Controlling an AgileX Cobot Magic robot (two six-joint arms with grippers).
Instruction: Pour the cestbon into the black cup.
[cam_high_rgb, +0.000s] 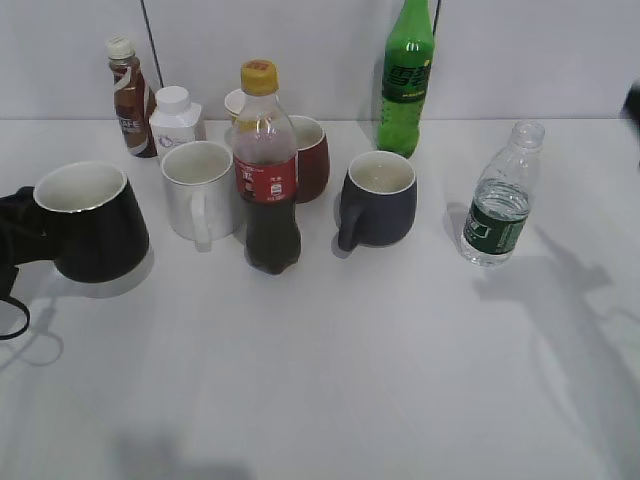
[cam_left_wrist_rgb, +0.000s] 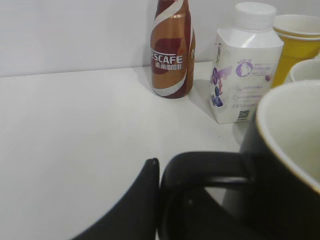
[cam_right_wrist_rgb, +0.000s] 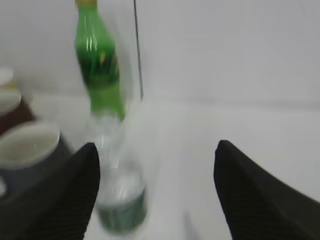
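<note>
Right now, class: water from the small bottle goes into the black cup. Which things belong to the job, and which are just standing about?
Job: cestbon; black cup.

Standing about: cola bottle; green soda bottle; blue-grey mug; white mug; red mug; coffee bottle; white carton bottle; yellow cup.
</note>
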